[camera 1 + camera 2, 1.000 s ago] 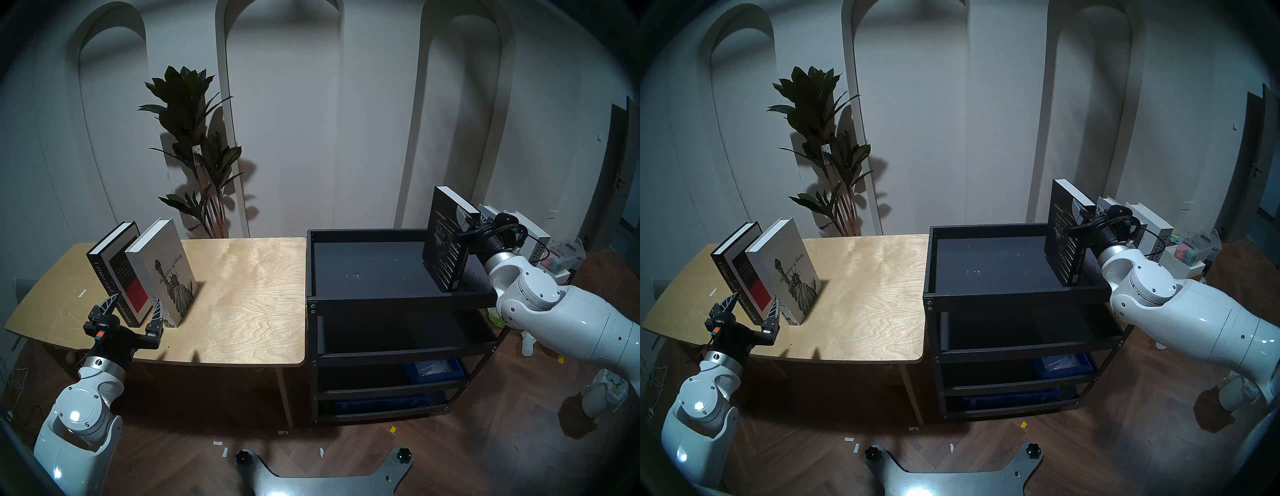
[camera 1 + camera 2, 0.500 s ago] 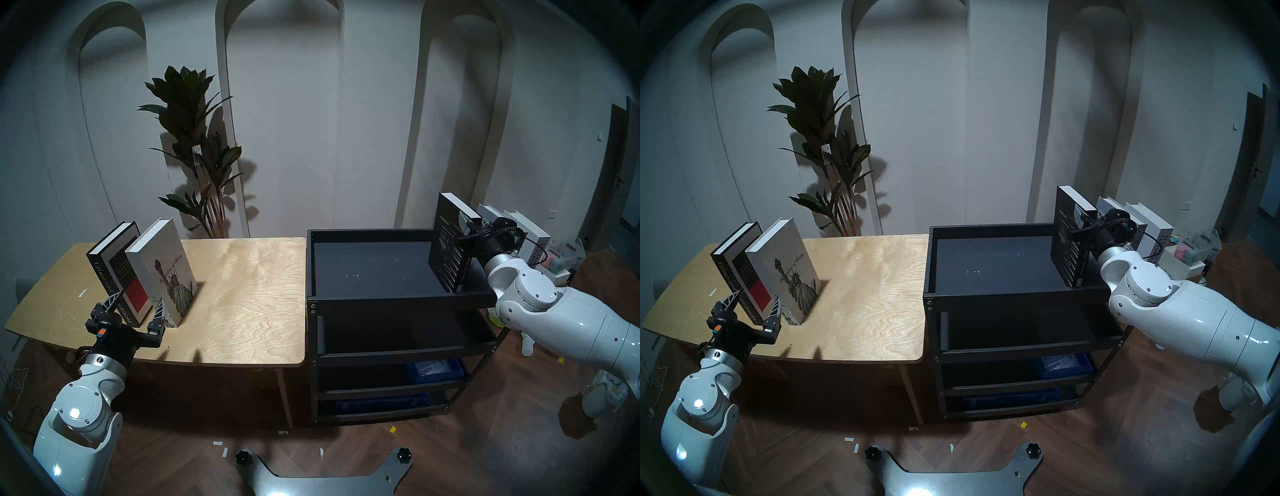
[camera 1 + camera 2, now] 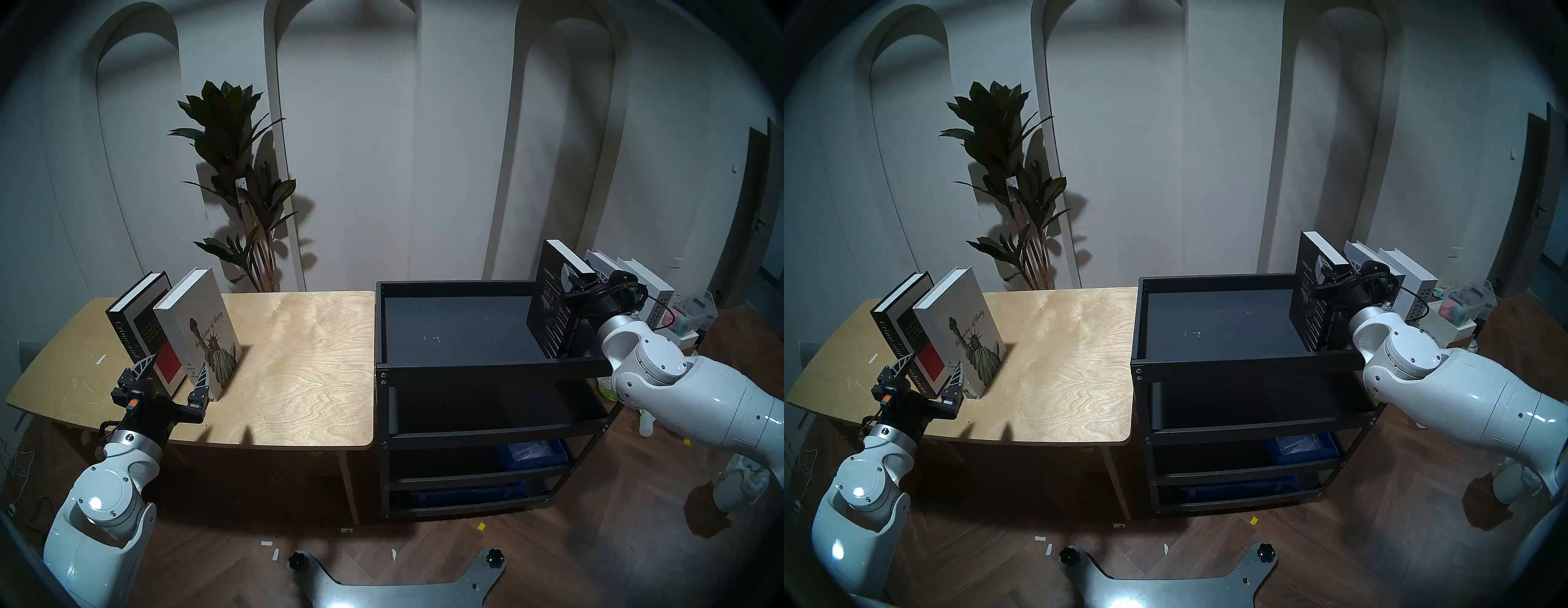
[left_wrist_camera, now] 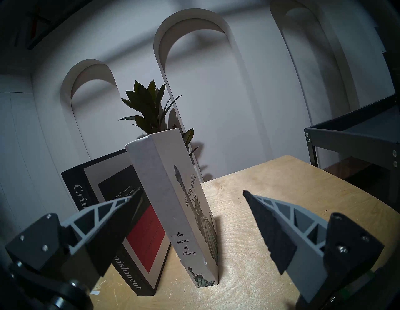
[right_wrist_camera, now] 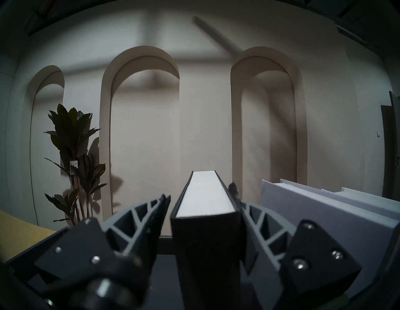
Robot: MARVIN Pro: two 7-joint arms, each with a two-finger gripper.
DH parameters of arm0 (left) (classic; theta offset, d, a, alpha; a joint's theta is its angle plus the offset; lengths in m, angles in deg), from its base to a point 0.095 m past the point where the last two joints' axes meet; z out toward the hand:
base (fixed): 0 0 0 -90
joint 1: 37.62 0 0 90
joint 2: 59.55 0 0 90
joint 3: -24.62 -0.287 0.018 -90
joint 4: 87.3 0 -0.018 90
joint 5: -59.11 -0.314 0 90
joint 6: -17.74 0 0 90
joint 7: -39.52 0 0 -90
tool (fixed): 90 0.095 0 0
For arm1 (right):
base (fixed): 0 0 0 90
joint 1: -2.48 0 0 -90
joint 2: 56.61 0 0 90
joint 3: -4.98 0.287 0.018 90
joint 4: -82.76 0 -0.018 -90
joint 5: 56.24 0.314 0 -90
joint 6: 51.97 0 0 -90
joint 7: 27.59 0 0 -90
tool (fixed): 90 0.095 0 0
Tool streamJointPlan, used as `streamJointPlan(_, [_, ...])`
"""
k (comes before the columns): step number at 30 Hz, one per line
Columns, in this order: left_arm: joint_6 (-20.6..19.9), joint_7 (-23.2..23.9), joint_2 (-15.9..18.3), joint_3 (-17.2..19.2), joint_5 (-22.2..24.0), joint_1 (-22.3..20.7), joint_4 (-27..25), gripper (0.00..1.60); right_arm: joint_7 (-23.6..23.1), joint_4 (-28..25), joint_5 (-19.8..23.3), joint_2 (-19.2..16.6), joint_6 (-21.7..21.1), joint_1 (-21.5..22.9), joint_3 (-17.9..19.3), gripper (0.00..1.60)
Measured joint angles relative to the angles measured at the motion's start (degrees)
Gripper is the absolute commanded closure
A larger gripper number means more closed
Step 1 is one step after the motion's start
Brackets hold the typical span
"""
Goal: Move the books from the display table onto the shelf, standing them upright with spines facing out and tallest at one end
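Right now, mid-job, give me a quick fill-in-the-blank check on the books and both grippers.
The display table holds ____ books. The left gripper, open, straddles the white ____ book. The black book between the right gripper's fingers stands on the shelf's ____ tier.
Missing: two; Statue of Liberty; top.

White book spine reads "the statue of liberty"; black book, seemingly "Crime…nishment".

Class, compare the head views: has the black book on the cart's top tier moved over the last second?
Yes. The black book has shifted rightward along the black cart, toward the white books at its right end.
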Motion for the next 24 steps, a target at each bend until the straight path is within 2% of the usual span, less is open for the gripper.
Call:
streamJointPlan(3, [0.03,-0.18,0.00,0.05,-0.14,0.04,-0.32,0.00,0.00,-0.21,0.26,-0.27,0.40,-0.12,-0.02,0.29])
streamJointPlan(5, [0.03,-0.24,0.00,0.06,-0.22,0.07,-0.54,0.00,0.07,-0.36,0.38,-0.45,0.62,-0.20,-0.04,0.03])
streamJointPlan(6, [0.04,-0.29,0.00,0.06,-0.28,0.10,-0.70,0.00,0.21,-0.48,0.48,-0.62,0.83,-0.26,-0.05,0.00])
streamJointPlan(18, [0.12,-0.40,-0.01,0.06,-0.61,0.59,-1.42,0.00,2.72,-3.63,1.83,-4.08,3.25,-0.57,0.56,0.00])
streamJointPlan(24, [0.23,-0.40,-0.02,0.11,-0.62,1.20,-1.71,0.00,4.95,-6.01,2.15,-7.08,6.14,-0.54,2.68,0.00])
